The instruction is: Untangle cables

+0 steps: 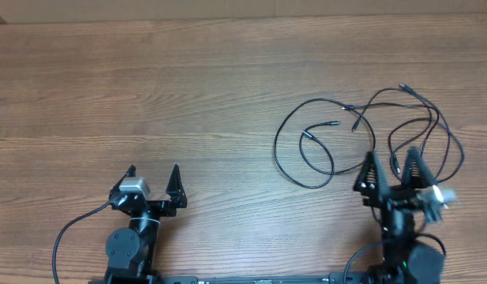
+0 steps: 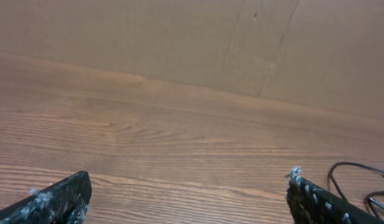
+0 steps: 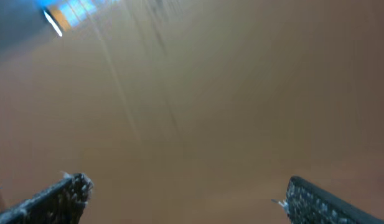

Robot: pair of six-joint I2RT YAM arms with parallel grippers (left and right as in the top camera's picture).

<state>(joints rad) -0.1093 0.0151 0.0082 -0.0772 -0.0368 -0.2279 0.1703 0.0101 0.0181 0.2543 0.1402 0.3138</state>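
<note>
The cables (image 1: 369,134) are thin black cords with small plugs, lying in overlapping loops on the right half of the wooden table. A bit of one loop shows at the right edge of the left wrist view (image 2: 360,180). My right gripper (image 1: 393,162) is open and empty, its fingertips at the near edge of the loops. Its wrist view is blurred and shows no cable between the fingers (image 3: 185,186). My left gripper (image 1: 154,175) is open and empty at the near left, far from the cables; between its fingers (image 2: 188,186) only bare wood shows.
The wooden table (image 1: 148,95) runs across the whole view. A thicker black arm wire (image 1: 65,233) curves by the left arm's base. A brown cardboard wall (image 2: 179,37) stands behind the table's far edge.
</note>
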